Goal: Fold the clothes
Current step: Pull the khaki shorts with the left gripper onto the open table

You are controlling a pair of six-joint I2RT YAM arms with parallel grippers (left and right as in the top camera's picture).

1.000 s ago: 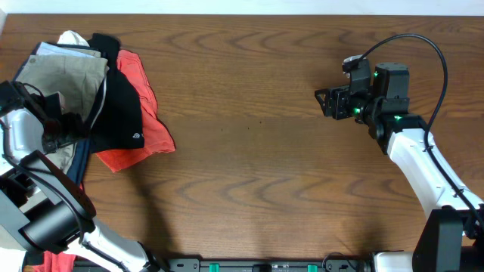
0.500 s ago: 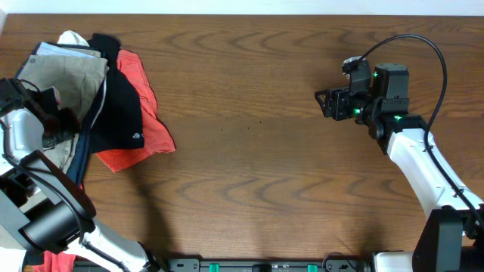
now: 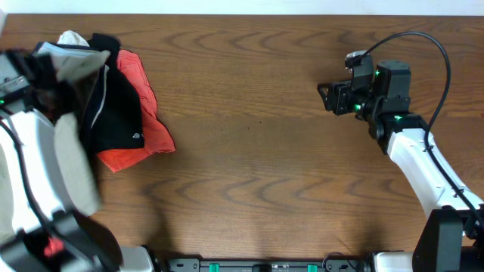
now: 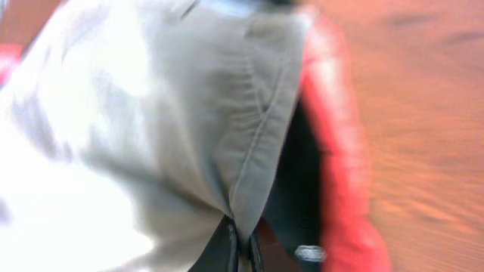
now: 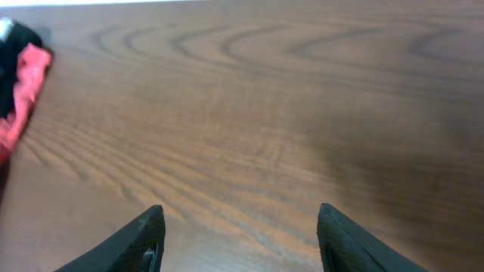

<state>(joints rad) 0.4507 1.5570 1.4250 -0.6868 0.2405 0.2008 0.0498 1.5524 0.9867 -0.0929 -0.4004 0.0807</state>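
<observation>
Pinching a seam of the khaki shorts point(image 4: 189, 113), the left hand point(image 4: 240, 253) has them blurred at the overhead frame's left edge, beside the black garment point(image 3: 117, 113). They likely need carrying to bare tabletop point(image 3: 249, 151) mid-frame, where the right hand point(image 5: 242, 242), spread wide and empty, can help spread them flat.

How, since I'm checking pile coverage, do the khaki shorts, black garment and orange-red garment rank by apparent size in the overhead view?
Largest: khaki cotton shorts, but raised nearer camera, so unsure.
Then black fabric garment and orange-red fabric garment: alike.
</observation>
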